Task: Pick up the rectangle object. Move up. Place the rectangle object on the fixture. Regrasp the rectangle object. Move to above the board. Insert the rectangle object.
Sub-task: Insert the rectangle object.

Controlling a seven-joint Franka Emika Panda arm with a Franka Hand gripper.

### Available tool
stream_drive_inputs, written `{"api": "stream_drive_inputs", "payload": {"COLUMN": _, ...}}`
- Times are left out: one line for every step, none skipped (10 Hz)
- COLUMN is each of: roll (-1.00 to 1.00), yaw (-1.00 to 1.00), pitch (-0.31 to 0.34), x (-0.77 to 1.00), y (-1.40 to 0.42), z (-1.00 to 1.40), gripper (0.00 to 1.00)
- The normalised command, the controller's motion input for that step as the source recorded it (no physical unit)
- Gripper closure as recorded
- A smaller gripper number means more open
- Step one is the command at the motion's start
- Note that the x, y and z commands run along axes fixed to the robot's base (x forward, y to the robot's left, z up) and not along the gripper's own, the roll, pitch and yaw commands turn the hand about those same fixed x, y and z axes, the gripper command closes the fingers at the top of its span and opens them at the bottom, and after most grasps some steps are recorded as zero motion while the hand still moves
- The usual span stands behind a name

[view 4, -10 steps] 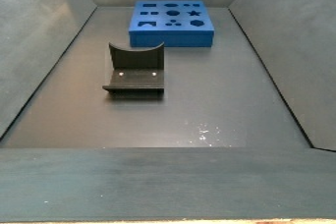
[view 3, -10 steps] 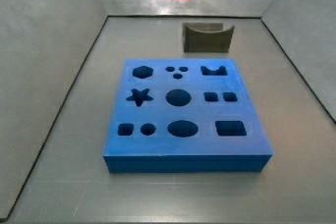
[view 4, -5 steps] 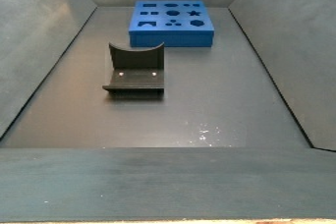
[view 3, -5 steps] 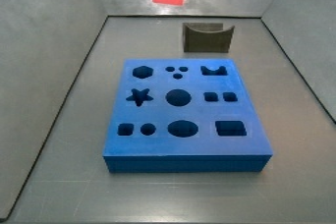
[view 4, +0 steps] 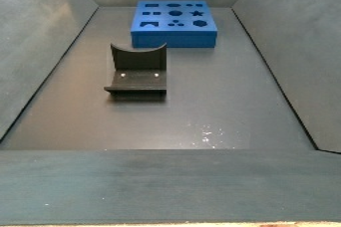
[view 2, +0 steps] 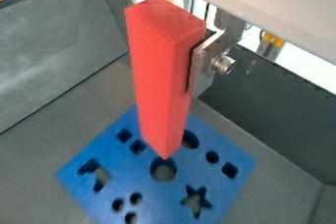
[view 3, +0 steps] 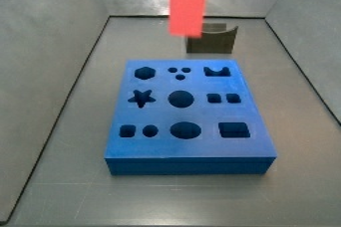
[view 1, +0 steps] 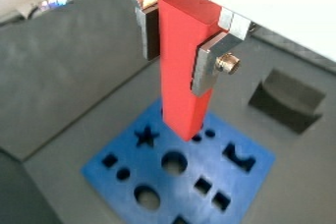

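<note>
The rectangle object (view 1: pixel 182 66) is a long red block hanging upright, with my gripper (view 1: pixel 178 49) shut on its upper part. In both wrist views its lower end hangs above the blue board (view 1: pixel 256 179), over the holes near the star cut-out. A silver finger (view 2: pixel 203 63) shows on each side of the rectangle object (view 2: pixel 163 76) above the board (view 2: pixel 223 191). In a side view the rectangle object (view 3: pixel 188 2) comes down from the upper edge, above the far end of the board (view 3: pixel 160 146) and in front of the fixture (view 3: pixel 210 40); the gripper itself is out of that frame.
The dark fixture (view 4: pixel 136 74) stands empty on the grey floor (view 4: pixel 200 121), apart from the board (view 4: pixel 173 40). Sloping grey walls (view 3: pixel 67 82) enclose the floor on all sides. The fixture (view 1: pixel 289 95) also shows beyond the board in a wrist view.
In a side view the red block has come down: a short piece at the upper edge before, now a long stretch reaching near the fixture's height. Board and fixture have not moved.
</note>
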Motion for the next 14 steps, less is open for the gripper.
{"api": "stream_drive_inputs", "payload": {"roll": 0.00, "yaw": 0.00, "pitch": 0.000, "x": 0.41, "y": -0.55, "z": -0.42, "gripper": 1.00}}
{"api": "stream_drive_inputs", "payload": {"roll": 0.00, "yaw": 0.00, "pitch": 0.000, "x": 0.40, "y": -0.48, "z": -0.46, "gripper": 1.00}}
{"api": "stream_drive_inputs", "payload": {"roll": 0.00, "yaw": 0.17, "pitch": 0.000, "x": 0.37, "y": -0.46, "z": -0.50, "gripper": 1.00}}
{"api": "stream_drive_inputs", "payload": {"roll": 0.00, "yaw": 0.36, "pitch": 0.000, "x": 0.37, "y": -0.45, "z": -0.50, "gripper": 1.00}}
{"api": "stream_drive_inputs", "payload": {"roll": 0.00, "yaw": 0.55, "pitch": 0.037, "x": 0.40, "y": -0.44, "z": -0.51, "gripper": 1.00}}
{"api": "stream_drive_inputs", "payload": {"roll": 0.00, "yaw": 0.67, "pitch": 0.049, "x": 0.39, "y": -0.33, "z": -0.48, "gripper": 1.00}}
{"api": "stream_drive_inputs", "payload": {"roll": 0.00, "yaw": 0.60, "pitch": 0.086, "x": 0.43, "y": -0.37, "z": -0.37, "gripper": 1.00}}
{"api": "stream_drive_inputs", "payload": {"roll": -0.03, "yaw": 0.00, "pitch": 0.000, "x": 0.00, "y": 0.00, "z": 0.00, "gripper": 1.00}}
{"api": "stream_drive_inputs", "payload": {"roll": 0.00, "yaw": -0.08, "pitch": -0.017, "x": 0.37, "y": -0.15, "z": -0.20, "gripper": 1.00}}
{"api": "stream_drive_inputs", "payload": {"roll": 0.05, "yaw": -0.07, "pitch": -0.120, "x": 0.60, "y": -0.11, "z": -0.29, "gripper": 1.00}}
{"api": "stream_drive_inputs", "payload": {"roll": 0.13, "yaw": -0.03, "pitch": -0.123, "x": 0.56, "y": -0.05, "z": -0.35, "gripper": 1.00}}
{"api": "stream_drive_inputs", "payload": {"roll": 0.00, "yaw": 0.00, "pitch": 0.000, "x": 0.24, "y": 0.00, "z": -0.15, "gripper": 1.00}}
{"api": "stream_drive_inputs", "payload": {"roll": 0.00, "yaw": 0.00, "pitch": 0.000, "x": 0.00, "y": -0.03, "z": -0.03, "gripper": 1.00}}
{"api": "stream_drive_inputs", "payload": {"roll": 0.10, "yaw": -0.04, "pitch": -0.037, "x": 0.10, "y": 0.00, "z": -0.25, "gripper": 1.00}}
